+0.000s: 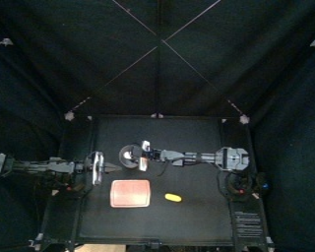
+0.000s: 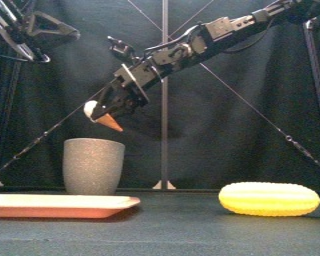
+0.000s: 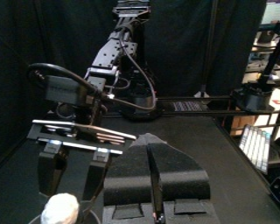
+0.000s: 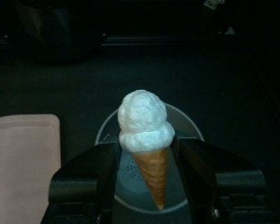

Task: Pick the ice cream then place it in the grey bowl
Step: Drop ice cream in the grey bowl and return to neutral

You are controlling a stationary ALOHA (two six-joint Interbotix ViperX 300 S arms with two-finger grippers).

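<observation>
The ice cream (image 2: pixel 104 116), a white scoop on an orange cone, hangs tilted just above the tall grey speckled cup (image 2: pixel 93 165). My right gripper (image 2: pixel 117 106) is shut on the cone. In the right wrist view the ice cream (image 4: pixel 146 131) sits between the jaws with the cup's rim (image 4: pixel 108 129) directly beneath it. From above, the right gripper (image 1: pixel 145 153) is at the cup (image 1: pixel 129 153), mid-table. My left gripper (image 3: pixel 154 162) is shut and empty, resting at the table's left (image 1: pixel 88 167).
A flat pink tray (image 1: pixel 130 193) lies in front of the cup, near the middle of the table. A yellow oval toy (image 1: pixel 175 197) lies right of the tray; in the front view it (image 2: pixel 270 198) is well clear of the cup.
</observation>
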